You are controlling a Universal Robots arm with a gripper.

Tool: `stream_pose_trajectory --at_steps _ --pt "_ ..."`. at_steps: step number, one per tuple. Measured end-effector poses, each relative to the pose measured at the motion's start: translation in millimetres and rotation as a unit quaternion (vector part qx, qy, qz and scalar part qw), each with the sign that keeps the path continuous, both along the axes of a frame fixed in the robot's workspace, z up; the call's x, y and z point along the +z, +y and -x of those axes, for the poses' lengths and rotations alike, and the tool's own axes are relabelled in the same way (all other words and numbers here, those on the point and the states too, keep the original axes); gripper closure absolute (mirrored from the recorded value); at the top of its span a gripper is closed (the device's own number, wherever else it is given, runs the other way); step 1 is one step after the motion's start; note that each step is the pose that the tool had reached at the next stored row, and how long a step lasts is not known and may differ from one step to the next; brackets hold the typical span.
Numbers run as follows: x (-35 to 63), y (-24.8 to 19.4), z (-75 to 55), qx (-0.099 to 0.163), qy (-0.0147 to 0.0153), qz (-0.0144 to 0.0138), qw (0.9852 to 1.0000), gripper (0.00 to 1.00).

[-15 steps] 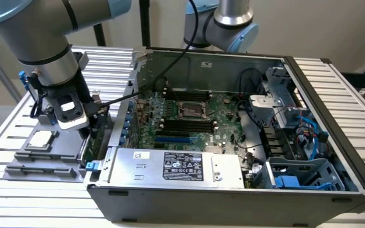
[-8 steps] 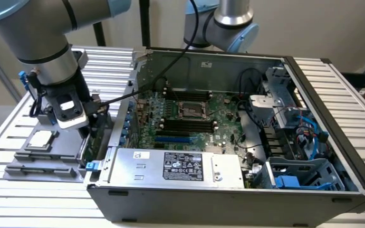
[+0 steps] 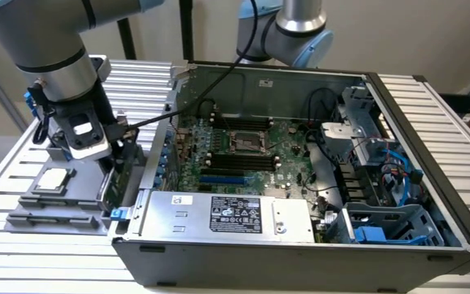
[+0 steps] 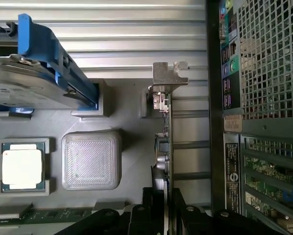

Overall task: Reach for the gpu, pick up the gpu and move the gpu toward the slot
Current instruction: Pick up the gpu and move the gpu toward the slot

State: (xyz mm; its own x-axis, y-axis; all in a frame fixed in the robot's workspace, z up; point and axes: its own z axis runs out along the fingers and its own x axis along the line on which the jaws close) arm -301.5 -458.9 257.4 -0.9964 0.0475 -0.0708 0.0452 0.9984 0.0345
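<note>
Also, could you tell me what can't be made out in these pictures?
gpu faces: edge-on in the wrist view; its end away from the bracket is behind the hand.
Hard drive: cut off by the wrist view's edge.
Power supply label: text too small, exterior view.

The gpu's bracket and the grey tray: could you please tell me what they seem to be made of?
The bracket on the gpu looks like bare sheet metal: silver, dull sheen, folded tab. The grey tray looks like matte plastic, possibly 3D-printed, given fine ribbed lines on its raised pad.
</note>
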Motion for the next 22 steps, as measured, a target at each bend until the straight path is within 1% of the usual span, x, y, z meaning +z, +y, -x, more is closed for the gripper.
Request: stream_pose_trajectory --at_steps 2,4,10,13,15,17,19,22 --pt "4.2 0.0 0.3 0.000 -0.0001 -0.0037 1.0000 0.74" --pt "8.4 0.0 1.0 0.000 0.0000 -0.0068 1.0000 0.74" --pt "20.7 -0.1 2.5 0.000 0.0000 -0.0188 0.9998 0.74" --pt "27.4 -0.7 2.8 0.000 -0.0001 -0.0242 0.9997 0.74" --pt "32.5 -1.3 2.8 0.000 0.0000 -0.0269 0.9996 0.74" --pt "38.0 -1.6 2.9 0.000 -0.0001 -0.0289 0.9996 0.74" --pt "44.4 -1.8 2.8 0.000 0.0000 -0.0308 0.9995 0.74" --pt "55.2 -2.3 2.8 0.000 -0.0001 -0.0327 0.9995 0.74"
